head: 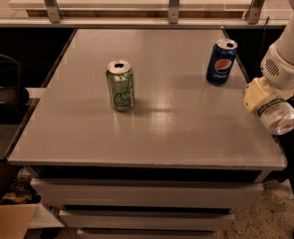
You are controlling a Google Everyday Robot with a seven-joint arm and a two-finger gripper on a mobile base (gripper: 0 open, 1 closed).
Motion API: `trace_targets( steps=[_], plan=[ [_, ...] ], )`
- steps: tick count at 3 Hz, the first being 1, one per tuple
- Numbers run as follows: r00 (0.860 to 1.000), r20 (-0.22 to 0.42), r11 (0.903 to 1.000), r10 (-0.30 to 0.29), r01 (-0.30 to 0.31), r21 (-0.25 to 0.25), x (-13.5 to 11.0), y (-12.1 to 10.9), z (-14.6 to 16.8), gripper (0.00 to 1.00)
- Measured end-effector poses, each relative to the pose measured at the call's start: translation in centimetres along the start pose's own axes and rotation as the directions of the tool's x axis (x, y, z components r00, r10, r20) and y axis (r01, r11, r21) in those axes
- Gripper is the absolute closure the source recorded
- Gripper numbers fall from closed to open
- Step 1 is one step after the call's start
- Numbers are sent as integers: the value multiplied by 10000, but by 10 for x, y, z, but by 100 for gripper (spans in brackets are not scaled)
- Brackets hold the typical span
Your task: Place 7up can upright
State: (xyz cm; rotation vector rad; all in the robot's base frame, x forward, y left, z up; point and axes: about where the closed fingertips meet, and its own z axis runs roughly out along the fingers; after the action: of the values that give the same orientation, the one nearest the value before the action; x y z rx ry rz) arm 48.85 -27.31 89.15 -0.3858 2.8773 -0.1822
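Silver-white, the 7up can [280,118] hangs tilted in the gripper [264,103], whose jaws are clamped on it at the right edge of the counter [161,131]. On the counter a green can [120,85] and a blue Pepsi can [221,61] stand upright, well apart.

We see a grey square tabletop [186,133] carrying two upright cans, well apart: a pale green soda can [120,85] left of centre, a blue Pepsi can [221,61] far right. Our gripper [260,99], beside its right edge, clamps a tilted silver 7up can [278,116]
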Motion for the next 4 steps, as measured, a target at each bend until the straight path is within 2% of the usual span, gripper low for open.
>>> trace_targets(
  steps=[1,2,3,4],
  plan=[
    [9916,882,9935,-949,999,-542,-14,12,-9,100],
    [9514,2125,9605,-2230,2517,-1190,-38,30,-21,100],
    [8873,3473,9080,-3036,3798,-1768,-54,49,-30,100],
    [8013,4774,8353,-3605,5051,-2170,-65,71,-42,100]
  ],
)
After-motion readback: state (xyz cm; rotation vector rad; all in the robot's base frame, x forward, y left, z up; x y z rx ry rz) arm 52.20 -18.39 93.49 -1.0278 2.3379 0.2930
